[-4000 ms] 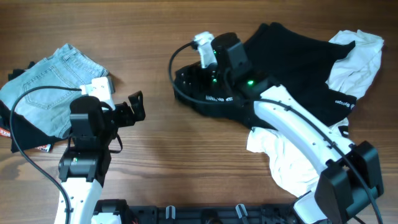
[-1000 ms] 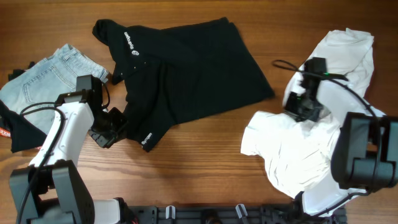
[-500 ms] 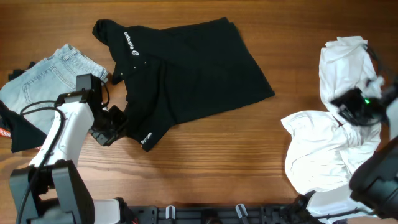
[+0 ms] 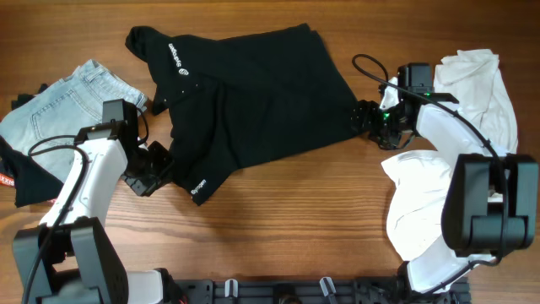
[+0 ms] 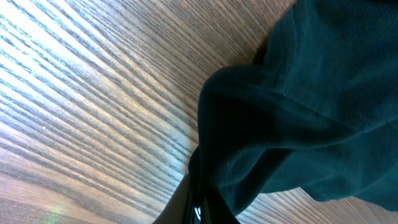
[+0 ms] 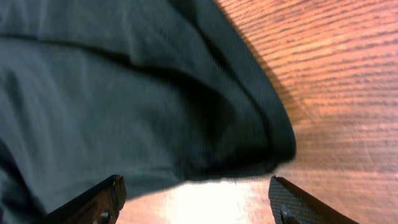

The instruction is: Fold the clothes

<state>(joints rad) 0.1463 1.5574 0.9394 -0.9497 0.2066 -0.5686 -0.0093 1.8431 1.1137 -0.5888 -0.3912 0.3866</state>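
Note:
A black shirt (image 4: 253, 93) lies spread flat on the wooden table (image 4: 278, 219). My left gripper (image 4: 160, 167) is shut on its lower left edge. In the left wrist view the dark cloth (image 5: 298, 112) bunches into the closed left gripper (image 5: 199, 208). My right gripper (image 4: 364, 118) stands open just off the shirt's right corner. In the right wrist view that corner (image 6: 273, 140) lies ahead of the right gripper (image 6: 199, 202), and nothing sits between its fingertips (image 6: 106, 199).
A heap of white clothes (image 4: 472, 84) lies at the right and runs down to the front right (image 4: 422, 211). Folded light jeans (image 4: 63, 105) lie at the far left. Beside them is a dark garment with a red label (image 4: 25, 181).
The right gripper pulled the white clothes to the right, let them go and opened. It then swung back left to the black shirt's corner. The left gripper has moved down and shut.

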